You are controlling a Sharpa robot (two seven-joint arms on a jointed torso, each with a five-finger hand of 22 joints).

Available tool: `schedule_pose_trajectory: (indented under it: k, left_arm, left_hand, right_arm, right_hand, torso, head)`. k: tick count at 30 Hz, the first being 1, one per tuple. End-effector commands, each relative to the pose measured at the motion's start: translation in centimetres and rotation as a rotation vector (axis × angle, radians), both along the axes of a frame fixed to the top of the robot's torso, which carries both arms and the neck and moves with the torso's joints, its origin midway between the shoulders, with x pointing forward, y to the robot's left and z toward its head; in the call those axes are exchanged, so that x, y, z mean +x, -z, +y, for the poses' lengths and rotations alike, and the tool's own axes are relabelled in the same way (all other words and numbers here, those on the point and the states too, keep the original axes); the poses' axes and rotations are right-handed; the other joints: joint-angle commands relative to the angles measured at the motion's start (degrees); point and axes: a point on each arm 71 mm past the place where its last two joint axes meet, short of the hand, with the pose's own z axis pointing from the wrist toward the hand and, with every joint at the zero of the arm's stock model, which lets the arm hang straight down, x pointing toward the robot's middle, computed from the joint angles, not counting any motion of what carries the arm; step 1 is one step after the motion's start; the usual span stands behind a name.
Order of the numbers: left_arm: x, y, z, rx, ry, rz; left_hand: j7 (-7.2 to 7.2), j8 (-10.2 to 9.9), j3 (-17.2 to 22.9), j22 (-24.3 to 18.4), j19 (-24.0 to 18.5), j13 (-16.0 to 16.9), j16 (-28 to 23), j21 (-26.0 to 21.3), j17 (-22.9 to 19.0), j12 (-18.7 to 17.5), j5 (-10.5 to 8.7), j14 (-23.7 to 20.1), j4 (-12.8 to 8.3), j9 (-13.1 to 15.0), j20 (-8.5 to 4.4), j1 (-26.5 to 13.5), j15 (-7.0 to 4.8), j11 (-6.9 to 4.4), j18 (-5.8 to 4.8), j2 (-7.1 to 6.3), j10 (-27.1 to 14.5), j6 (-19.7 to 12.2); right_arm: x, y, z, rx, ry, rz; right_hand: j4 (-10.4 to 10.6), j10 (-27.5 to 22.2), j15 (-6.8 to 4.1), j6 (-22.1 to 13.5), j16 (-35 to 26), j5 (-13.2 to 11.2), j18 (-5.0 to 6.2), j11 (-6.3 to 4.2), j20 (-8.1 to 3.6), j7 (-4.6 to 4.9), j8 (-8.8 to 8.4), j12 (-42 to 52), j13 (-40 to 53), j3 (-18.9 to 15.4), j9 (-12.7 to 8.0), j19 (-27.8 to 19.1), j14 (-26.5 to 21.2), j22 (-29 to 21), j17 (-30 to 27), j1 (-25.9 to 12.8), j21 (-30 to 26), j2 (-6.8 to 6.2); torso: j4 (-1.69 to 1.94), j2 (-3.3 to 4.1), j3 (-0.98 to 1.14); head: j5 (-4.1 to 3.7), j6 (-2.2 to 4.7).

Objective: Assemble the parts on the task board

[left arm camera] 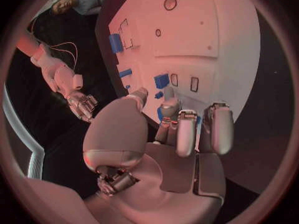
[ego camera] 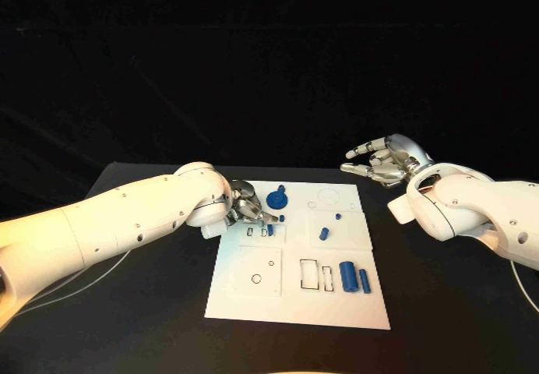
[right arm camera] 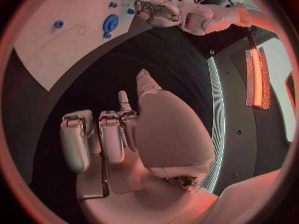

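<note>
Several blue parts [ego camera: 350,273] lie on the white task board [ego camera: 337,308] mid-desk [ego camera: 135,312], left hand [ego camera: 247,210] at the board's left edge with fingers curled just beside a small part, grip indeterminate, right hand [ego camera: 385,160] spread empty, well beyond.

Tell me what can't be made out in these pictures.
- Head view: whether the left hand holds a part; its fingers cover the spot.
- Left wrist view: the blue part by the fingertips is half hidden behind them.
</note>
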Motion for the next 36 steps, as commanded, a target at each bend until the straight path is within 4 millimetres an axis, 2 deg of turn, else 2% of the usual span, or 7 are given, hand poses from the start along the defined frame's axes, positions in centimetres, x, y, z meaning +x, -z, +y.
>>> schedule_pose_trajectory:
  k: [1,19,36]
  left_arm:
    - [0.0,0.0,-0.3,0.036,0.023,0.008]
    - [0.4,0.2,-1.1,0.062,0.043,0.026]
    - [0.5,0.5,-1.5,0.072,0.055,0.048]
  left_hand:
    - [-0.3,0.5,-0.5,1.0,0.6,0.0,0.2,0.3,13.8,0.1,-0.19,5.4,0.0,0.3,-0.05,-1.0,-0.48,-0.03,-0.45,0.03,0.3,0.3]
    - [-0.46,0.9,-1.3,1.2,0.7,0.0,0.3,0.4,13.9,0.1,-0.16,5.5,-0.1,1.1,-0.15,-2.2,-0.57,-0.14,-0.5,0.33,0.1,0.4]
    - [-0.76,1.6,-0.8,1.5,0.8,0.3,0.4,0.5,14.1,0.1,-0.09,5.6,-0.3,2.5,-0.3,-0.3,-0.8,-0.41,-0.54,0.93,0.1,0.3]
  right_arm:
    - [0.0,0.0,0.1,-0.021,-0.019,0.004]
    - [0.1,0.1,0.0,-0.028,-0.017,0.012]
    - [0.1,0.2,0.0,-0.03,-0.019,0.017]
  right_hand:
    - [0.0,2.2,-0.47,0.1,-0.2,-0.4,-0.82,-0.44,-0.22,-0.18,0.17,-0.1,11.0,-0.2,0.0,6.0,5.6,15.1,13.0,-0.5,0.3,-0.01]
    - [0.1,2.0,-0.48,-0.1,-0.2,-0.3,-0.82,-0.45,-0.25,-0.18,0.21,-0.2,10.9,-0.3,0.0,6.0,5.5,15.1,12.9,-0.9,0.3,0.06]
    - [0.1,2.1,-0.5,-0.1,-0.2,-0.3,-0.82,-0.45,-0.27,-0.19,0.26,-0.2,11.0,-0.4,0.0,6.0,5.5,15.1,12.8,-1.0,0.3,0.13]
  torso:
    - [0.04,-0.03,0.0]
    - [-0.04,-0.02,-0.02]
    - [0.02,0.0,-0.03]
  head:
    - [-0.19,-0.03]
    - [-0.21,-0.6]
    - [-0.14,-1.22]
